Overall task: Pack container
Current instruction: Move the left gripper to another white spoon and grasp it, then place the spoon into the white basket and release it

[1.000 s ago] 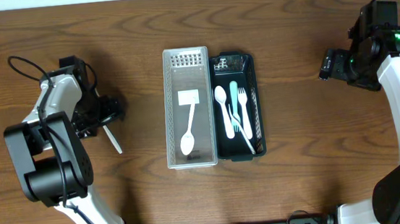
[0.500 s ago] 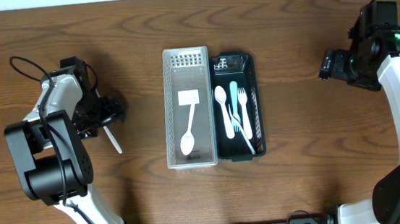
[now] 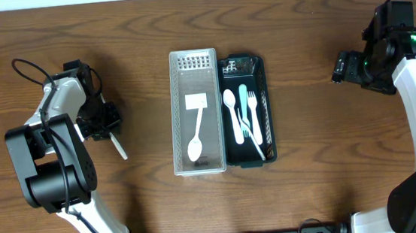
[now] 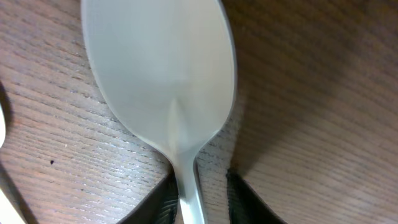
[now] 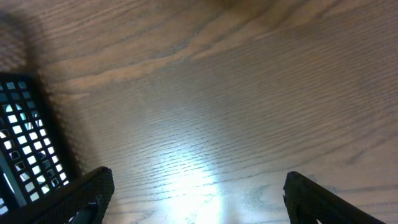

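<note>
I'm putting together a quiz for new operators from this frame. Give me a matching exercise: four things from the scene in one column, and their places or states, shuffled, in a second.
1. leftmost spoon
2. teal utensil
3. second spoon from the left
4. right gripper

A. open above the bare table
B. alone in the pale mesh bin
C. lying on the table, handle straddled by the left gripper
D. in the dark bin among white cutlery

Pairs: 1-C, 2-D, 3-B, 4-A

Matt plastic spoon [image 4: 158, 81], grained wooden table [image 3: 313, 190]
</note>
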